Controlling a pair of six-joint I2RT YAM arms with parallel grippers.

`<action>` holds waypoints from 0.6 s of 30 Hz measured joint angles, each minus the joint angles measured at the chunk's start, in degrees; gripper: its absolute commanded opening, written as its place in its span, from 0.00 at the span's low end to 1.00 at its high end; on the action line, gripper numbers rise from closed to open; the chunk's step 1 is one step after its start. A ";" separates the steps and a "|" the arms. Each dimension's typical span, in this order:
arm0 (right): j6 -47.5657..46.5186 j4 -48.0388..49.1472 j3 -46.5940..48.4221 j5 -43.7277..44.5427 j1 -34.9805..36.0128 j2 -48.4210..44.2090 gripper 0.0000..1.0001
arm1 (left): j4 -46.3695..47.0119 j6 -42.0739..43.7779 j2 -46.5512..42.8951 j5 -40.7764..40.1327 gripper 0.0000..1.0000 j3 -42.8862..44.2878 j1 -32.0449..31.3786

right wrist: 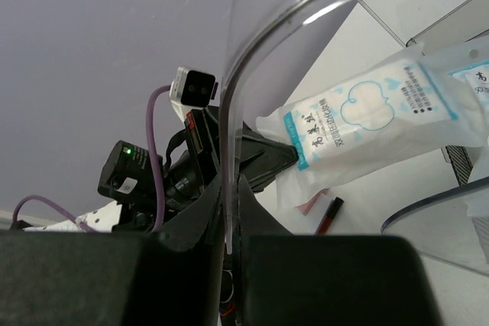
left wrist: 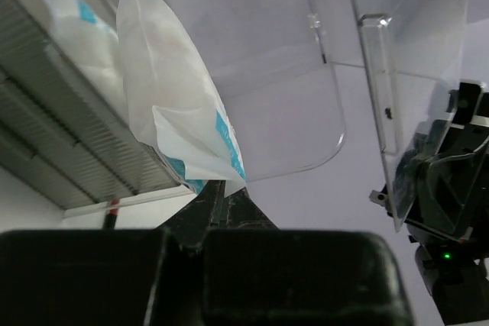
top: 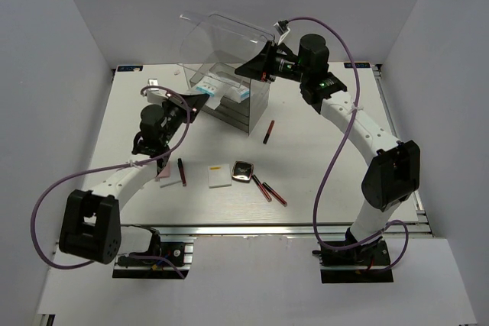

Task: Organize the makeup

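From above, the clear drawer box (top: 229, 108) stood at the back middle of the table (top: 336, 188) with its curved lid (top: 221, 36) swung up. The right gripper (top: 265, 60) was pinched shut on the lid's right edge. The left gripper (top: 200, 104) was closed on a corner of a white blue-printed packet (top: 208, 90), held at the left rim of the box's open top. A second packet (top: 234, 93) lay inside that top compartment, just beside the first.

The other makeup lay on the table in front of the box. A dark-red stick (top: 269, 131) lay alone near the box's right front corner. A black stick (top: 182, 171), a white pad (top: 219, 178) and a black compact (top: 243, 170) lay in a rough row. Two red sticks (top: 268, 189) lay just right of the compact. A pink pad (top: 163, 174) showed partly from under the left arm.

From the left wrist, the fingers met tightly on the bottom corner of the packet (left wrist: 172, 104), which stood upright above them. The second packet (left wrist: 72, 28) sat behind it, above the ridged drawer fronts (left wrist: 53, 143). The lid (left wrist: 298, 74) arched overhead, and the right gripper (left wrist: 439, 181) was at its edge.

From the right wrist, the jaws were clamped on the thin rim of the lid (right wrist: 260, 28). Through the plastic I could see the packet (right wrist: 367, 116) in the left gripper (right wrist: 284, 159), with the second packet (right wrist: 474, 78) at the frame's right edge. I could not tell whether the held packet touched the box floor.
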 measured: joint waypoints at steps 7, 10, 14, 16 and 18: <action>0.00 0.00 0.00 0.00 0.00 -0.02 0.00 | 10.86 -4.31 5.51 1.88 0.00 1.92 0.00; 0.00 0.02 0.00 0.02 0.00 -0.02 0.00 | 16.31 -6.71 9.27 2.19 0.00 2.84 0.00; -0.02 0.07 0.00 0.00 0.00 -0.02 0.00 | 24.04 -10.58 17.70 2.14 0.00 4.44 0.00; -0.04 0.07 0.00 0.00 0.00 -0.02 0.00 | 27.19 -12.59 22.62 2.14 0.00 6.16 0.00; -0.04 0.15 -0.07 0.00 0.00 -0.02 0.00 | 29.97 -14.58 27.21 2.14 0.00 8.63 0.00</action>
